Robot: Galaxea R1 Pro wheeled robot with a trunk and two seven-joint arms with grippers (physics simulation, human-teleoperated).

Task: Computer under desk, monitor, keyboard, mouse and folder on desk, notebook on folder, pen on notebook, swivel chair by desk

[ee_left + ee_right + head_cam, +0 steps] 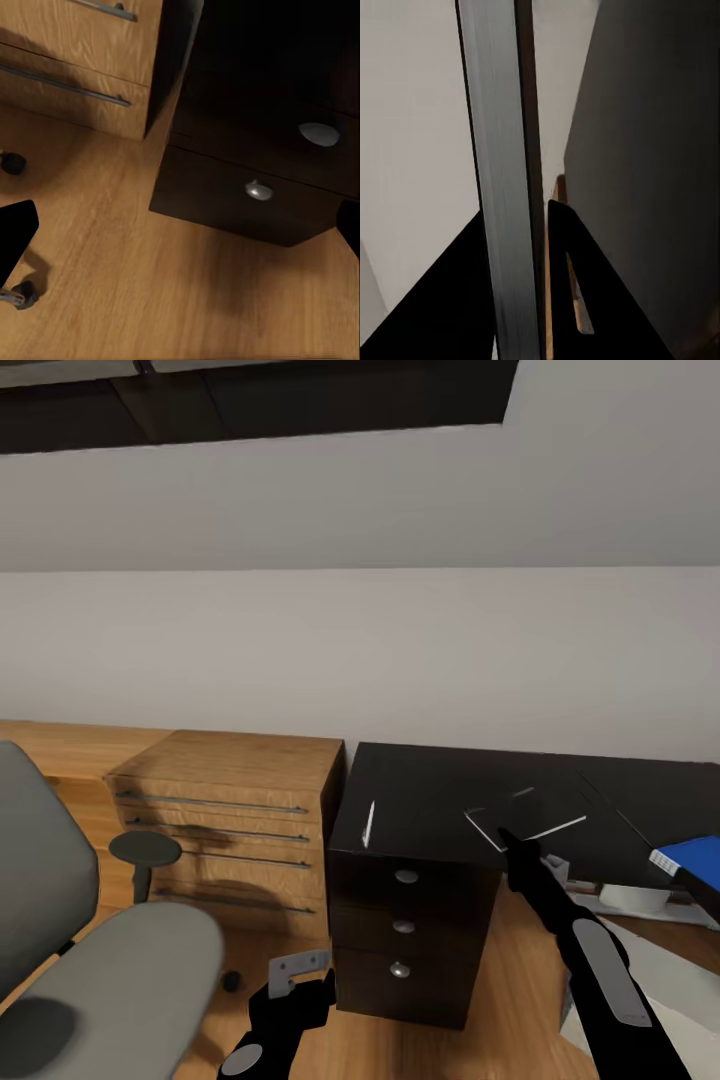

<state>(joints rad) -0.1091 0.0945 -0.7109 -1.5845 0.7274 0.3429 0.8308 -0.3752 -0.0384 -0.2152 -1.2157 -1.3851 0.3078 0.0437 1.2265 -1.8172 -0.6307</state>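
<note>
Black desk (440, 800) abuts a wood cabinet (235, 830); pen (368, 823) near its edge. Right gripper (507, 842) pinches the notebook (527, 815); left gripper (300, 985) spread.

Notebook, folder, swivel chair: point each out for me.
notebook (527, 816): head view, middle of its dark face, at the right gripper's tip.
folder (692, 855): head view, blue cover at the picture's right edge.
swivel chair (130, 970): head view, grey seat cushion, lower left.
</note>
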